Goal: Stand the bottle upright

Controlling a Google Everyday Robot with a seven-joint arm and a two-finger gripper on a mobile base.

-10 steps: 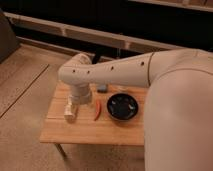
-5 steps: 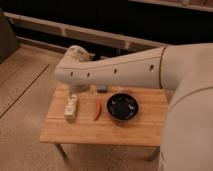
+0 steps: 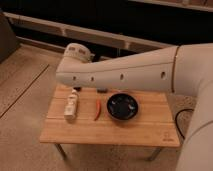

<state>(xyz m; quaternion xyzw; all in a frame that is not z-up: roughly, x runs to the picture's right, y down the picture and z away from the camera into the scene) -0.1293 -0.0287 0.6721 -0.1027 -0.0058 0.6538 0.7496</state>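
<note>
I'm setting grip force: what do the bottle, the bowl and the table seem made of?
The bottle: probably plastic, cream-white, matte, pale label. The bowl: black with faint sheen; plastic or ceramic, unclear. The table: wood, light planks with visible seams. The hand is hidden behind the white arm over the table's back left.

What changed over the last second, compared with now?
The arm has swung upward in the picture, its end lifting away from the table's rear left. The gripper is hidden behind the arm, and no grasp or release shows. The bottle still lies on its side beside the red chili and black bowl, all unmoved.
</note>
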